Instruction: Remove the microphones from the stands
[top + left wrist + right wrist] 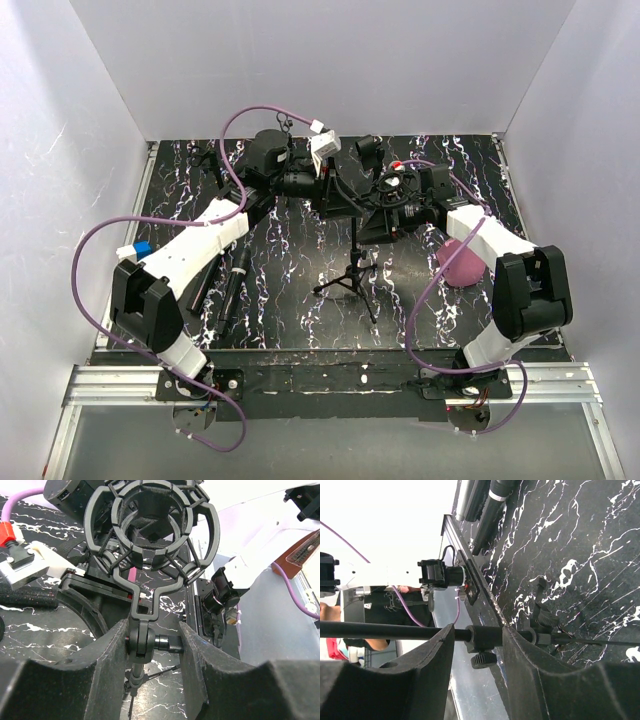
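The black tripod stand (350,280) stands mid-table. Its ring-shaped shock mount (150,525) is empty. The black microphone (236,280) lies on the table left of the stand, and shows at the top of the right wrist view (492,505). My left gripper (350,203) (152,640) is shut on the stand's swivel joint (142,642) just below the mount. My right gripper (378,222) (477,635) has its jaws parted, with the pole's collar and thumbscrew (485,640) between them. The pole runs across the fingertips and a gap shows beside the collar.
A pink object (462,262) lies at the right by the right arm. A second dark bar (200,285) lies beside the microphone. A blue-and-white item (135,250) sits at the left edge. White walls close in three sides.
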Controlling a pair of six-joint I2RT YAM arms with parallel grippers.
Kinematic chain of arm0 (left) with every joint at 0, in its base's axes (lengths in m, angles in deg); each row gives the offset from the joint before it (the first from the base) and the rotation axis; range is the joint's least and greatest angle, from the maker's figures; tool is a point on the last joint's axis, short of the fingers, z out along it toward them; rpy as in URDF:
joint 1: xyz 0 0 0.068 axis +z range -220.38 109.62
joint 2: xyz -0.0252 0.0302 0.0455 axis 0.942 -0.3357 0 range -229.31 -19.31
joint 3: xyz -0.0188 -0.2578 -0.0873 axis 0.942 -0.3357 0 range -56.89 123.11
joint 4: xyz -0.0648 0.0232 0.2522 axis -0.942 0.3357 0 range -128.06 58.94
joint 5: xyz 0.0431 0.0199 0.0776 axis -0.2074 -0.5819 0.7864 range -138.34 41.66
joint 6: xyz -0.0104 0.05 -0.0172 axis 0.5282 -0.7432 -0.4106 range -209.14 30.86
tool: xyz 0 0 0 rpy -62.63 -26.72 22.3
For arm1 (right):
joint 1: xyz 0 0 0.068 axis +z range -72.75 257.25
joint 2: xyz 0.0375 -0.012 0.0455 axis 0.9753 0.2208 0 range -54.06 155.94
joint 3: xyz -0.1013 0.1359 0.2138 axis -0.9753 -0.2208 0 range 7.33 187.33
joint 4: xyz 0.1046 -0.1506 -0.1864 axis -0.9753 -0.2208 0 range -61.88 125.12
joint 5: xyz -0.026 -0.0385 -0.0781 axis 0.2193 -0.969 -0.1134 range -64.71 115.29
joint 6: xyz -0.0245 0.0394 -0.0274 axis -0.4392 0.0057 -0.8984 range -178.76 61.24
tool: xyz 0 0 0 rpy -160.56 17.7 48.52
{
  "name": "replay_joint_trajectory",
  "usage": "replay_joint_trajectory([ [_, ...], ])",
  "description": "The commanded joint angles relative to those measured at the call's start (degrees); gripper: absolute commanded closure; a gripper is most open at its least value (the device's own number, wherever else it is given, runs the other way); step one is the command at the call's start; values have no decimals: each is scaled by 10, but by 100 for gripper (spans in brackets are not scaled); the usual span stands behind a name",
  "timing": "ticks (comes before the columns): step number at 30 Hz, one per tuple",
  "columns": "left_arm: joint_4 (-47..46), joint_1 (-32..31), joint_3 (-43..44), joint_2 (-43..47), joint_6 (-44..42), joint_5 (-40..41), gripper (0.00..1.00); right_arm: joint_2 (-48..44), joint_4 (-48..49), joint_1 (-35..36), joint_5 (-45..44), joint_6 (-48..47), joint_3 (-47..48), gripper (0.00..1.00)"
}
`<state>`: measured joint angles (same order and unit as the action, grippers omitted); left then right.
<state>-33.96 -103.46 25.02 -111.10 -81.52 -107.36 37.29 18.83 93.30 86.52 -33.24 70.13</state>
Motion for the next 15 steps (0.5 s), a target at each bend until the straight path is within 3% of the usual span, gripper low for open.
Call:
replay_joint_trajectory([
  [1, 27, -8, -10, 42, 7, 2, 100, 2, 23, 6, 38, 8, -8, 50],
  [7, 57, -8, -7, 48, -23, 14, 100, -19, -11, 5, 32, -23, -37, 38],
  [15, 64, -8, -10, 50, -30, 28, 100, -28, -24, 5, 61, -25, -46, 39],
])
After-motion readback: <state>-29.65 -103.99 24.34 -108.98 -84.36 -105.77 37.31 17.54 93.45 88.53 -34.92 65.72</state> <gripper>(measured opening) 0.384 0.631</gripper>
